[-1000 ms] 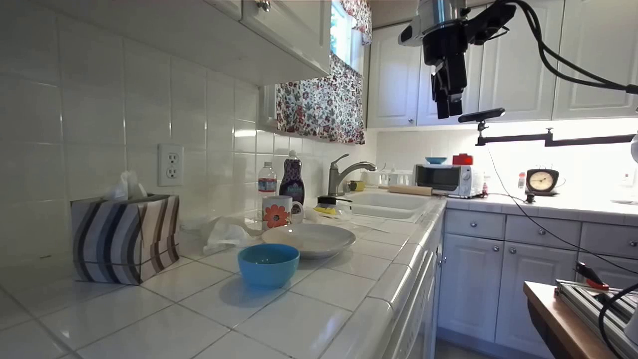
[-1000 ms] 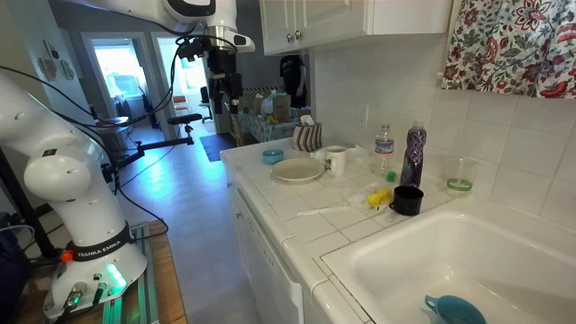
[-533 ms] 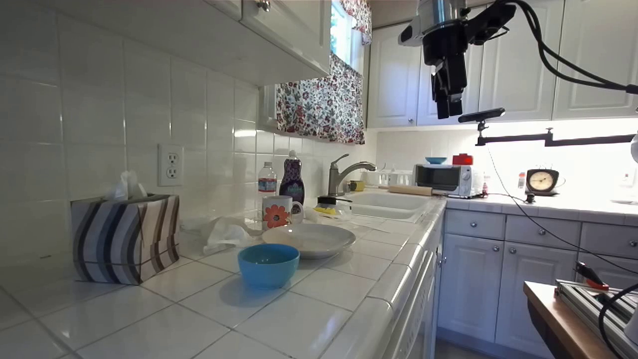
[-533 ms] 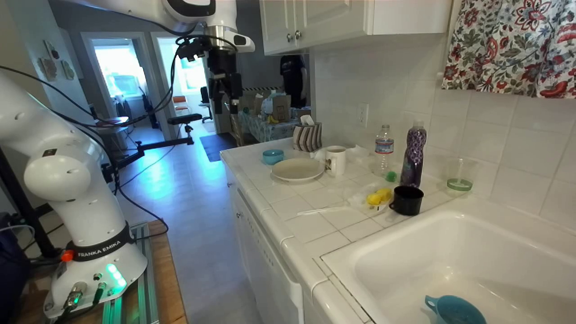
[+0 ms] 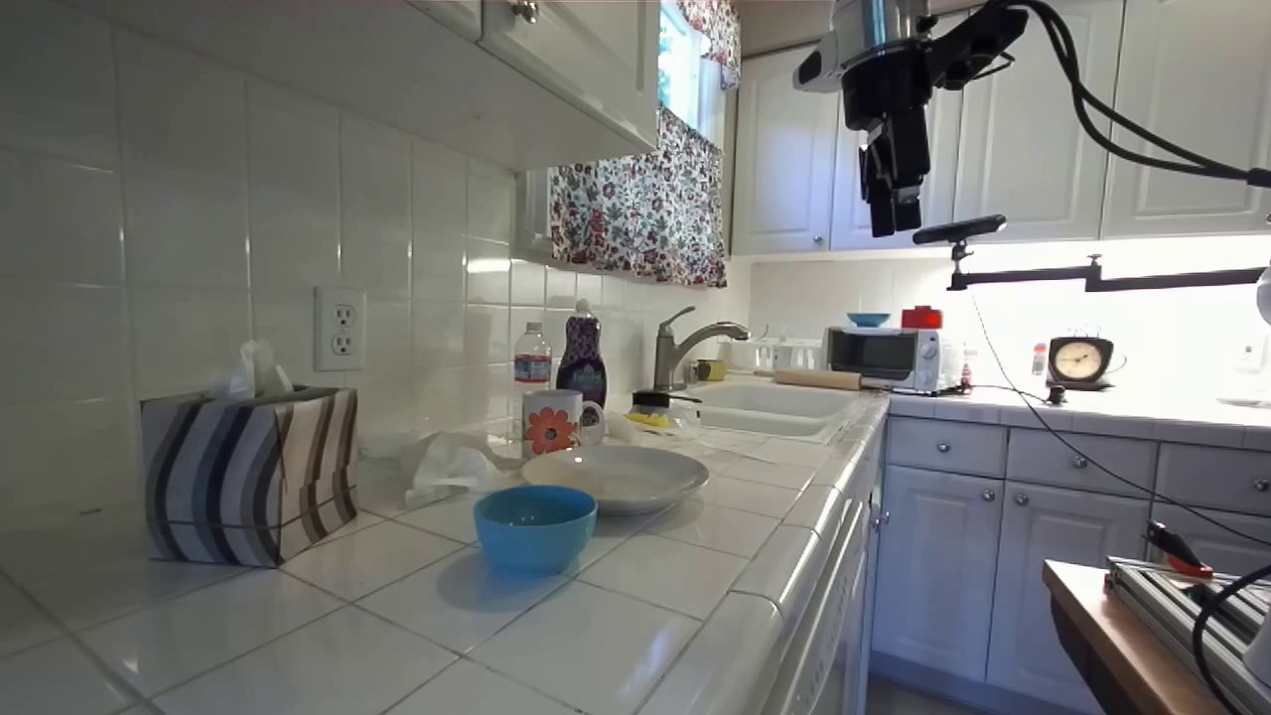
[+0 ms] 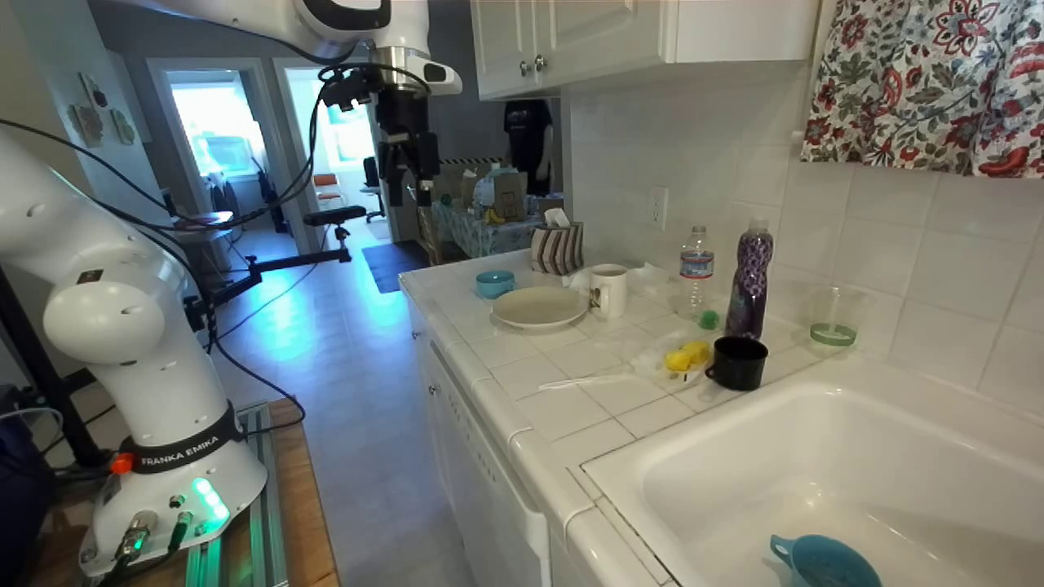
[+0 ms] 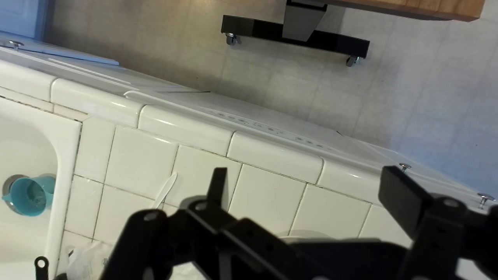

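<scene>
High over the white tiled counter (image 6: 563, 412) hangs my gripper (image 7: 304, 179), pointing down with its jaws wide apart and nothing between them. It touches nothing in both exterior views. On the counter a blue bowl (image 5: 535, 531) stands beside a pale plate (image 5: 626, 482); a mug with an orange flower (image 5: 552, 425) is just behind the plate. In the wrist view, only a sliver of the plate's rim shows past the gripper body, and a white plastic utensil (image 7: 165, 189) lies on the tiles. A teal cup (image 7: 29, 196) sits in the sink.
A striped tissue box (image 5: 248, 477), water bottle (image 6: 696, 273), purple soap bottle (image 6: 750, 281), black cup (image 6: 738, 363) and yellow item (image 6: 687, 356) stand along the counter. Upper cabinets (image 6: 587, 37) overhang it. A camera arm (image 5: 1082, 278) and loose cables (image 5: 1102, 129) are near the robot.
The arm, the gripper and the objects on the counter stay as they were. Only a person in the far background has shifted slightly.
</scene>
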Controlling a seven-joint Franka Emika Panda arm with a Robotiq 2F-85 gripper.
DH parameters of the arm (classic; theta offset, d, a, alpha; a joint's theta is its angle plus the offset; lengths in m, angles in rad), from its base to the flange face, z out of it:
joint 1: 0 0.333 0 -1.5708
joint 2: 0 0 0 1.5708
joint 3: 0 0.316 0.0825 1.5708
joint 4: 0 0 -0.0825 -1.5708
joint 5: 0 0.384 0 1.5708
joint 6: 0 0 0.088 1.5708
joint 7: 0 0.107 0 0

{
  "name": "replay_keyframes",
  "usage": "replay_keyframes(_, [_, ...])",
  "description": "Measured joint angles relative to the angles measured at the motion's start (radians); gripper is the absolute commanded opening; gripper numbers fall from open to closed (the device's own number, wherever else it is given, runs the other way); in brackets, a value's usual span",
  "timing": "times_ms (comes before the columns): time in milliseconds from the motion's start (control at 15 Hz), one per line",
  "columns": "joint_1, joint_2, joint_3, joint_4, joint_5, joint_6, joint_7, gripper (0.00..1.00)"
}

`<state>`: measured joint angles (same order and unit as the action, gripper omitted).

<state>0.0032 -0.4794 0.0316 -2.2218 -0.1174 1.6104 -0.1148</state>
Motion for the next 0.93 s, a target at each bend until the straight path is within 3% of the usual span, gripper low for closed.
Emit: replay_keyframes(933, [0.002, 0.006, -0.009, -0.002, 0.001, 0.013, -0.004, 1.0])
